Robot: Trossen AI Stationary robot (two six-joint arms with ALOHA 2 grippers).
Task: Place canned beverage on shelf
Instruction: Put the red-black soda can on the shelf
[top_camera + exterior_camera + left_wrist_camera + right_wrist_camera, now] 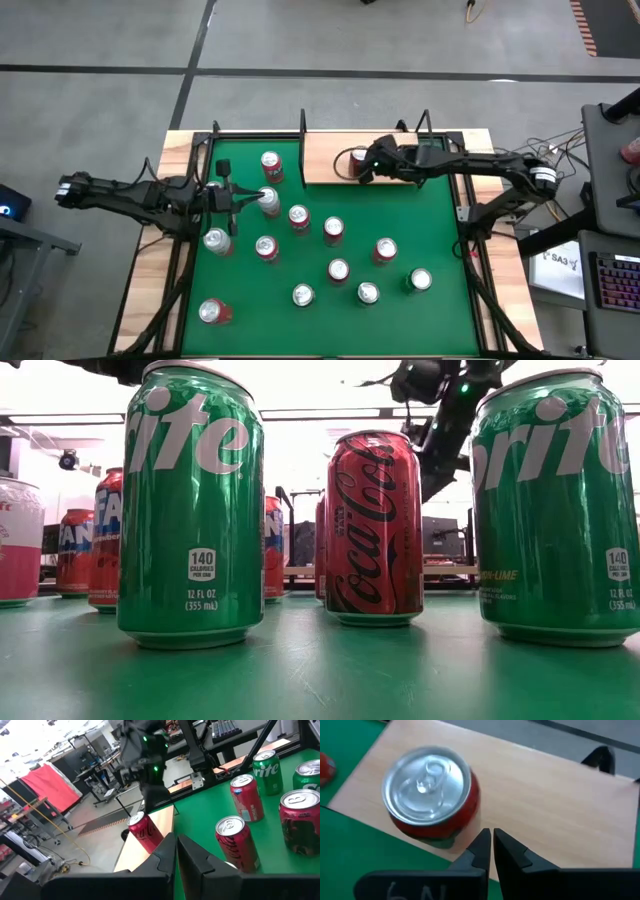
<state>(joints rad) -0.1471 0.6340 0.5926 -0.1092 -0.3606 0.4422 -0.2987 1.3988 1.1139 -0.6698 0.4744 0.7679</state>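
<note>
on the shelf [545, 790] a red can [432, 795] stands free, right gripper [492, 845] pinched together beside it, looks placed

Robotics lab: keyboard [612, 281], cables, equipment racks [95, 755] around table.

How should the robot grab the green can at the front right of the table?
Grip it around its round side wall, about midway up, coming from the table's right edge. The green can stands upright with open felt on that side, while a neighbouring can stands close on its other side.
</note>
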